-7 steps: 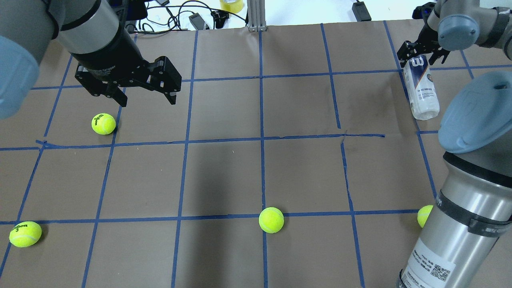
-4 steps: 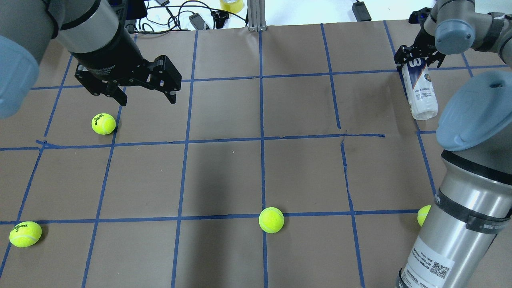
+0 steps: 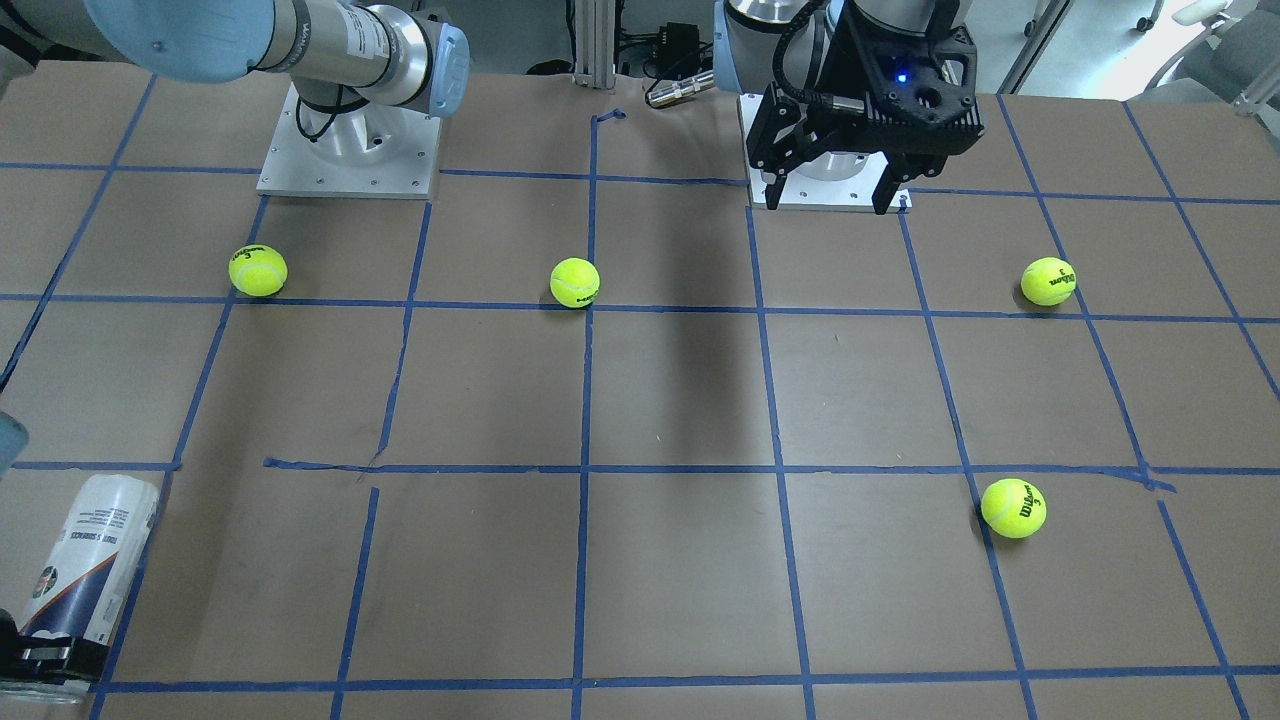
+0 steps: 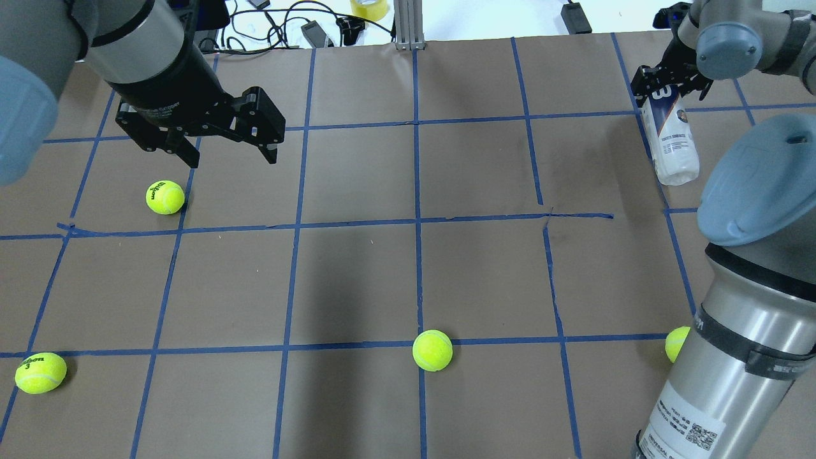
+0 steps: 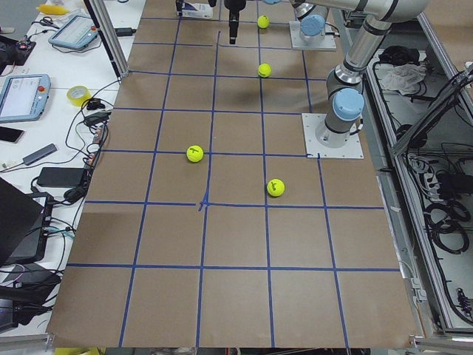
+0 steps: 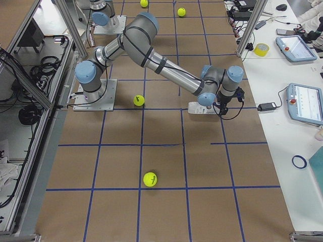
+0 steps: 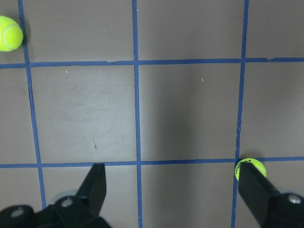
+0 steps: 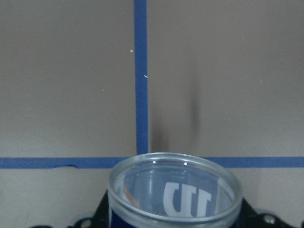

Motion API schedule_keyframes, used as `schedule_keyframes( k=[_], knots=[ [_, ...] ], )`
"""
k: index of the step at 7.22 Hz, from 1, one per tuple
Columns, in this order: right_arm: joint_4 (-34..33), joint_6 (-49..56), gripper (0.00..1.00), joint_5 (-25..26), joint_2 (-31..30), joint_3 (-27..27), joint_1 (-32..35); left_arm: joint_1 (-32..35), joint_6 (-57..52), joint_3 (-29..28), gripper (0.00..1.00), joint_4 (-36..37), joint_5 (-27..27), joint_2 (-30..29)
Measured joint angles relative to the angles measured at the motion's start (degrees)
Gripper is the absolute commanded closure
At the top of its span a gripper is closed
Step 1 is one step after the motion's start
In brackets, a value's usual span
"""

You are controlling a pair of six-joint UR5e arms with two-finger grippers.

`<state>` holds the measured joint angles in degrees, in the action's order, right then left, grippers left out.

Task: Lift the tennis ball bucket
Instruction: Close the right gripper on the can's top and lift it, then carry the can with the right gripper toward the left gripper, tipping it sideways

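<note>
Balls, four in count and all yellow-green, lie well apart on the bench (image 4: 484, 274). Nearest to the robot in the overhead view are the corner ball (image 4: 40, 373), the middle ball (image 4: 432, 350) and the right ball (image 4: 676, 344), which the right arm (image 4: 720, 357) half covers; the front view shows it whole. Farther out lies the fourth ball (image 4: 165, 197), and just beyond it the left pincer (image 4: 231, 158) hangs above the bench with its fingers spread and nothing between them. Its wrist view shows two balls only, one partly behind a finger (image 7: 256, 190).

One bucket (image 4: 669, 140) is at the far right of the bench, slanted, with the W end away from the robot. The right pincer (image 4: 667, 86) is pinching it at that end. The overhead view does not show the mouth; the right wrist view looks into the clear rim, with a white logo seen through the wall. If the near end touches the bench, I cannot tell. Blue tape lines (image 4: 417, 191) divide the bench in squares. Beyond its far edge are cables (image 4: 274, 25), a post (image 4: 408, 25) and a tape roll (image 4: 368, 7).
</note>
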<state>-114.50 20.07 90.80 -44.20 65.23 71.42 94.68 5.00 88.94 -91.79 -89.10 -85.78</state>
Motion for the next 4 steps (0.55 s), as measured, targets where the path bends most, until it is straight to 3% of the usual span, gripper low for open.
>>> schedule_keyframes(
  k=[4],
  knots=[
    [0.11,7.18,0.87,-0.13,-3.77,1.94,4.82,-0.02,-0.12,0.01,0.0,0.03,-0.02,0.0]
  ],
)
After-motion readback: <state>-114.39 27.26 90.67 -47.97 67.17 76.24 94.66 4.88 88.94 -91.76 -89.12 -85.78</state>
